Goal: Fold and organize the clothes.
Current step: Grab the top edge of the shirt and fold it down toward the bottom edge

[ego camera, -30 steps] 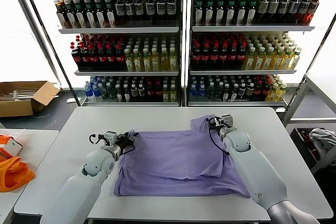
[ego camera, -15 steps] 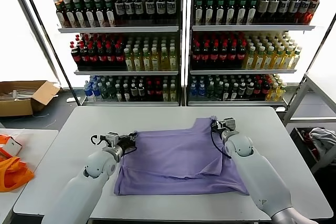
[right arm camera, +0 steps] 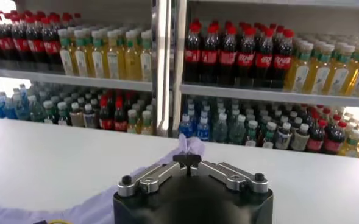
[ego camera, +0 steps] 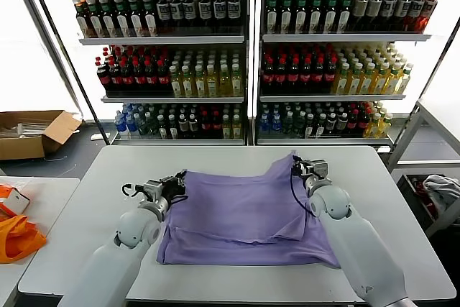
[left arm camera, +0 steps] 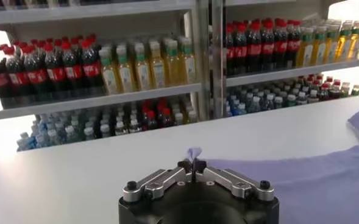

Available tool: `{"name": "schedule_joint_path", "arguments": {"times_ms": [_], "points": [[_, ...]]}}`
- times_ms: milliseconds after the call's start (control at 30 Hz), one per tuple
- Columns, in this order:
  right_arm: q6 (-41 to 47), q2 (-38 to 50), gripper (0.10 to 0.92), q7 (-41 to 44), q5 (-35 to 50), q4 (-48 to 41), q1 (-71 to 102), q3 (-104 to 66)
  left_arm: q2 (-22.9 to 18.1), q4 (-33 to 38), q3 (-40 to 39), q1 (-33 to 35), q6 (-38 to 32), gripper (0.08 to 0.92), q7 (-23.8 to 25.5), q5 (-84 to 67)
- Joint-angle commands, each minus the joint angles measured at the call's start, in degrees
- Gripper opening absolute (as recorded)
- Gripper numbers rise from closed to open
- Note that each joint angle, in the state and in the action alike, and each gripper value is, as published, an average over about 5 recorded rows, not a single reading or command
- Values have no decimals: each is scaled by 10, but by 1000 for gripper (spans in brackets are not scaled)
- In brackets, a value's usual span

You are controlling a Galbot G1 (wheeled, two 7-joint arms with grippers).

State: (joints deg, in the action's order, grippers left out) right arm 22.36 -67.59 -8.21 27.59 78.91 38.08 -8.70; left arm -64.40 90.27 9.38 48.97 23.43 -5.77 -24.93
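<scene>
A lavender T-shirt lies spread on the white table, plain side up, its far edge lifted at both corners. My left gripper is shut on the far left corner of the shirt, a small tuft of fabric poking out between the fingertips. My right gripper is shut on the far right corner, where the cloth bunches up past the fingertips. The near hem rests flat near the table's front edge, partly under my right forearm.
Behind the table stand two shelving units of drink bottles. An orange bag sits on a side table to the left, a cardboard box on the floor beyond. More cloth lies in a bin at right.
Both grippers closed on the shirt's far corners and moved slightly away from me, lifting and stretching the far edge.
</scene>
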Motion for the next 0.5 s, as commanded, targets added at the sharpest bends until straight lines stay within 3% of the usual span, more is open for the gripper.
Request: {"name": "schedule_joint_path", "arguments": {"times_ms": [33, 500], "points": [[-9, 3, 107, -23, 4, 108, 51, -34, 6, 40, 11, 35, -18, 84, -6, 27], [-8, 18, 107, -65, 7, 227, 166, -80, 24, 116, 40, 129, -21, 84, -7, 58]]}}
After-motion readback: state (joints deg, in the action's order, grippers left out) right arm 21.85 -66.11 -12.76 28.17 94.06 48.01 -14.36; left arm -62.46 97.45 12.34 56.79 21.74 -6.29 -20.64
